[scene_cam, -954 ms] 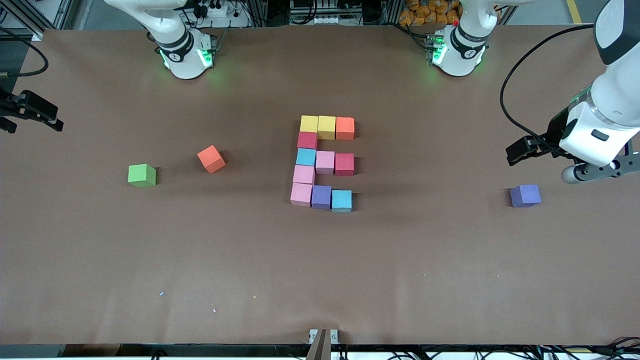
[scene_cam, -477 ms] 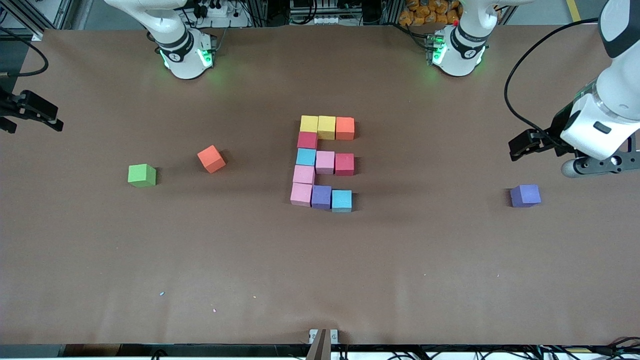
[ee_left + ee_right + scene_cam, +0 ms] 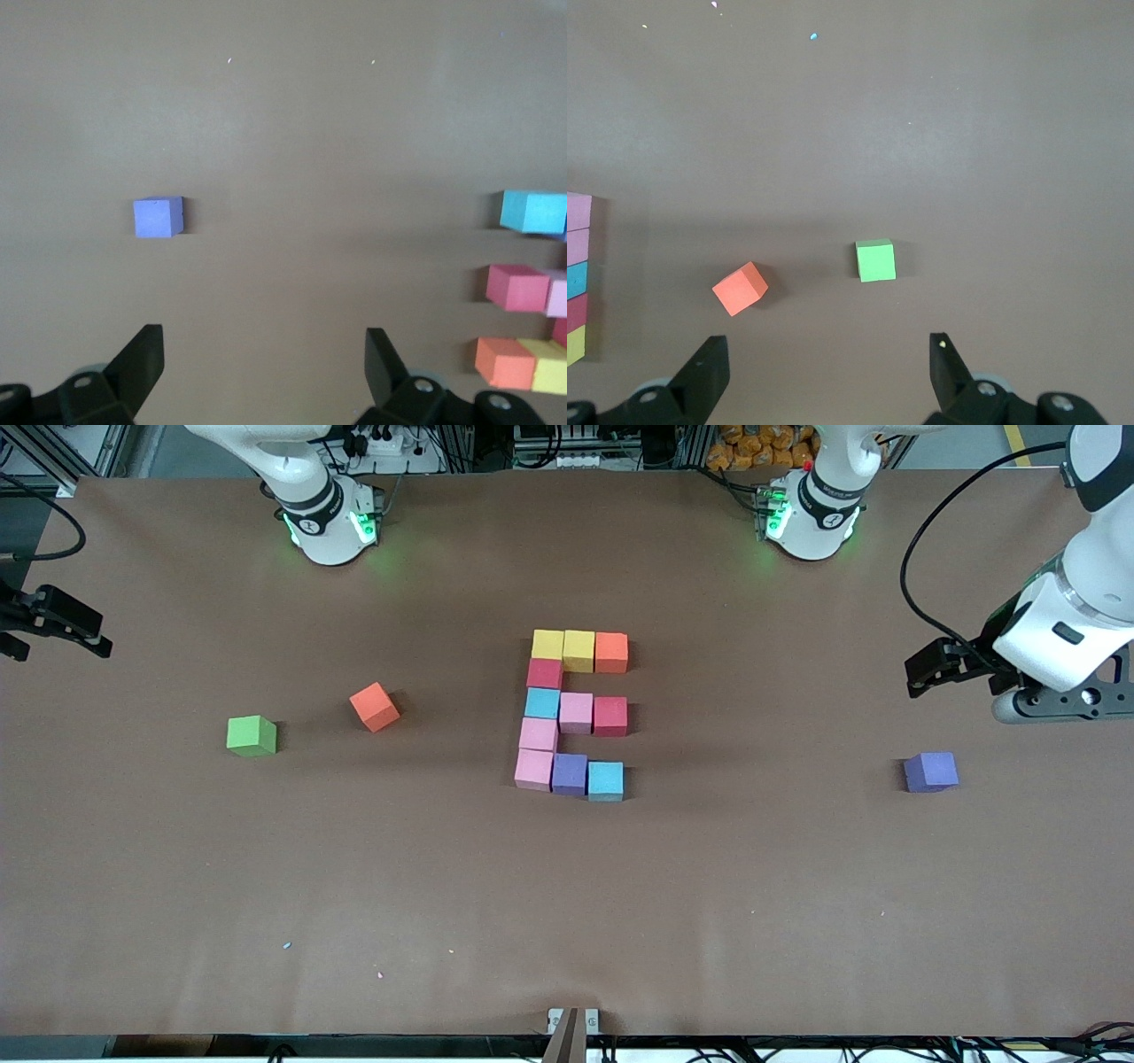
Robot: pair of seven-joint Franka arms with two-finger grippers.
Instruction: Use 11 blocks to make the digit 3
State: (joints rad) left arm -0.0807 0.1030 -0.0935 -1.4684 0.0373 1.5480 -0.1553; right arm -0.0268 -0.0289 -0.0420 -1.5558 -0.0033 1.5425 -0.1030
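Eleven blocks touch in one figure, the digit 3 (image 3: 576,711), at mid-table. A five-cube column of yellow (image 3: 548,644), red (image 3: 544,673), light blue, pink and pink (image 3: 533,769) stands on the side toward the right arm's end. Three bars run from it toward the left arm's end and end in orange (image 3: 611,652), red (image 3: 610,716) and light blue (image 3: 606,780). My left gripper (image 3: 264,341) hangs open and empty over bare table by a loose purple cube (image 3: 930,771) (image 3: 159,217). My right gripper (image 3: 828,350) is open and empty.
A loose orange-red cube (image 3: 374,707) (image 3: 740,288) and a green cube (image 3: 252,736) (image 3: 875,261) lie between the figure and the right arm's end. The left arm's black cable (image 3: 921,558) loops over the table.
My left hand has drawn away from the loose purple cube, toward the robots' bases and the table's end. The right arm and all cubes are unmoved.
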